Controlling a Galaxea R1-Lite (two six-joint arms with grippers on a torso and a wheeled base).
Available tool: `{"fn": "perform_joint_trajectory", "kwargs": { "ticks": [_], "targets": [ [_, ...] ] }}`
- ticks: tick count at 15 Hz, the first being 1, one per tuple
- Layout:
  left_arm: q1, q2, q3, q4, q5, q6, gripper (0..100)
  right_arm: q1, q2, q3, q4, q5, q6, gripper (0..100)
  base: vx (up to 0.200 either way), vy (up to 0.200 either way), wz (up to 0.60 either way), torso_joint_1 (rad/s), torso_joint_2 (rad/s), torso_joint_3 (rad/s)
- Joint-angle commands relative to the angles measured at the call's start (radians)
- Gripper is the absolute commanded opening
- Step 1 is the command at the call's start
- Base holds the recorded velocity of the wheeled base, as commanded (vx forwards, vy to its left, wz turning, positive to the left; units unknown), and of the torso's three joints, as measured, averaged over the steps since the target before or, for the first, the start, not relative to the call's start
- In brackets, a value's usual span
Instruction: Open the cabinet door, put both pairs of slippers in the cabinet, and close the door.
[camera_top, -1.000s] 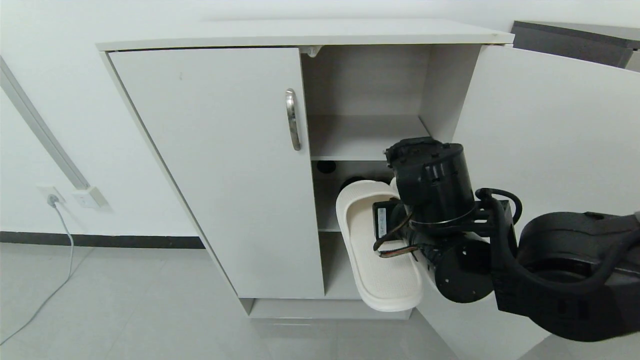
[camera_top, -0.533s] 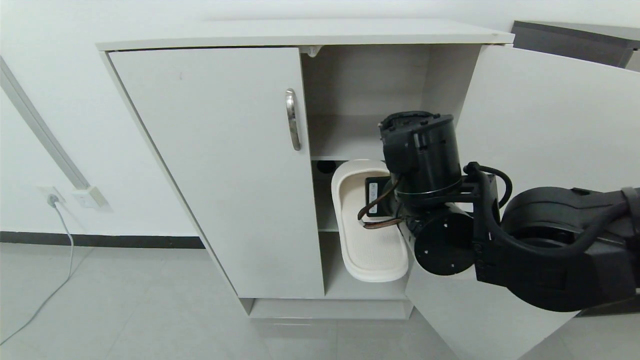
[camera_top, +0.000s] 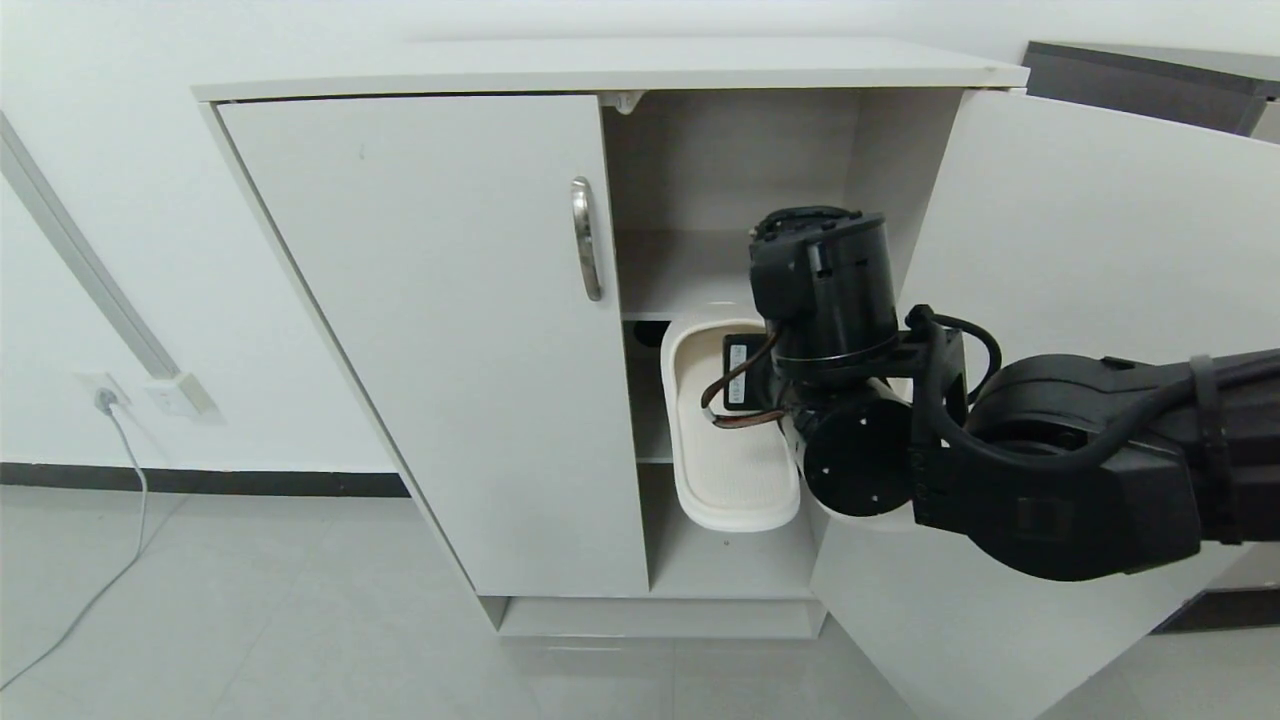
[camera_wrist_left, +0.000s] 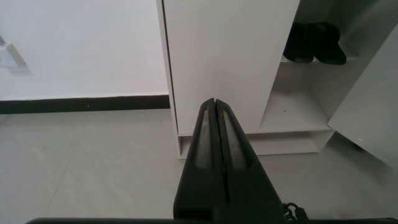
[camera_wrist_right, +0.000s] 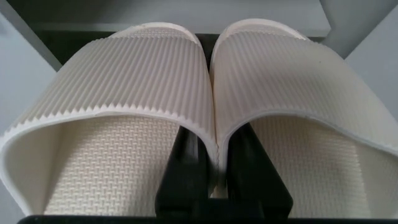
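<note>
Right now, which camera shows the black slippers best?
Left wrist view: the black slippers sit side by side inside the cabinet, unobstructed. In the head and right wrist views, the white slippers mostly block that spot.

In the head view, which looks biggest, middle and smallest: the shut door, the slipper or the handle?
1. shut door
2. slipper, though the arm hides part of it
3. handle

White cabinet (camera_top: 420, 330) on the grey tiled floor (camera_top: 250, 620) — black slippers (camera_wrist_left: 314, 43) side by side on a shelf (camera_top: 652, 460) inside
</note>
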Motion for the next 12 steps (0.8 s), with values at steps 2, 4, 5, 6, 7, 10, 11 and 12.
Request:
{"fn": "perform_joint_trajectory", "kwargs": {
  "ticks": [2,4,5,6,7,10,11,12],
  "targets": [
    [0.0,0.0,0.0,0.0,0.0,0.0,0,-0.001,0.005,-0.008,0.0,0.0,-0.009,0,0.1,0.0,0.0,0.004,0.0,0.001],
    [0.0,0.0,0.0,0.0,0.0,0.0,0,-0.001,0.005,-0.018,0.0,0.0,-0.015,0,0.2,0.0,0.0,-0.007,0.0,0.005],
    [0.0,0.0,0.0,0.0,0.0,0.0,0,-0.001,0.007,-0.025,0.001,0.0,-0.018,0,0.2,0.0,0.0,0.002,0.0,0.012],
    [0.0,0.0,0.0,0.0,0.0,0.0,0,-0.001,0.007,-0.026,0.0,0.0,-0.03,0,0.2,0.0,0.0,0.002,0.01,0.002],
    [0.0,0.0,0.0,0.0,0.0,0.0,0,-0.001,0.007,-0.028,0.0,0.0,-0.035,0,0.2,0.0,0.0,0.002,0.0,-0.002],
    [0.0,0.0,0.0,0.0,0.0,0.0,0,-0.001,0.01,-0.031,0.001,0.0,-0.035,0,0.2,0.0,0.0,0.004,0.01,-0.001],
    [0.0,0.0,0.002,0.0,0.0,0.0,0,-0.001,0.016,-0.025,0.001,0.0,-0.033,0,0.2,0.0,0.0,0.002,0.0,0.002],
    [0.0,0.0,0.0,0.0,0.0,0.0,0,-0.001,0.02,-0.022,0.001,0.0,-0.035,0,0.2,0.0,0.0,0.007,0.0,0.002]
  ]
}}
